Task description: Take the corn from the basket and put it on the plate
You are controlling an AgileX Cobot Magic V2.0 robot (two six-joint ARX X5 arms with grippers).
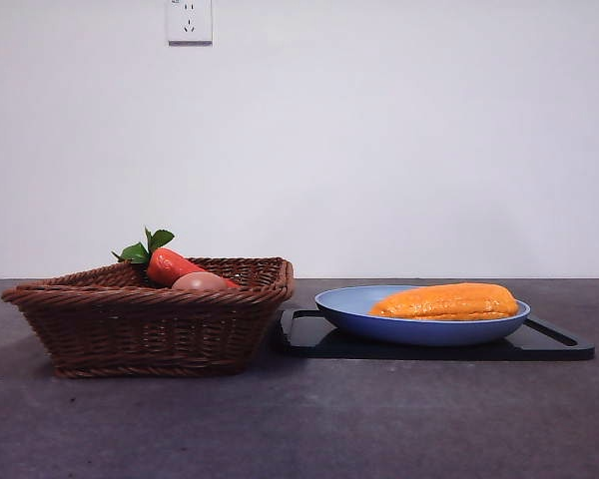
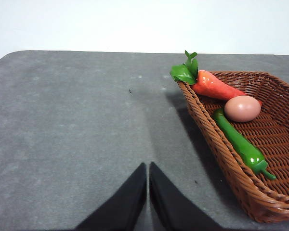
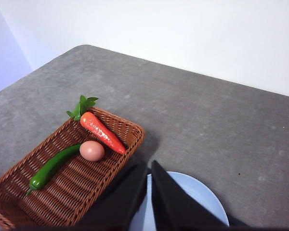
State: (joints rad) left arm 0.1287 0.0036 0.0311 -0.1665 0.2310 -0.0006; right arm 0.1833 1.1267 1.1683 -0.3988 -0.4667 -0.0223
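Observation:
The orange-yellow corn lies lengthwise on the blue plate, at the right in the front view. The brown wicker basket stands to the plate's left. It holds a red carrot with green leaves, a pinkish egg and a green pepper. My left gripper is shut above bare table beside the basket. High above the plate, near the basket's corner, my right gripper is shut and holds nothing. The corn is hidden in both wrist views.
A flat black tray lies under the plate. Grey tabletop stretches to the basket's left and behind both things. A white wall with a socket closes the back.

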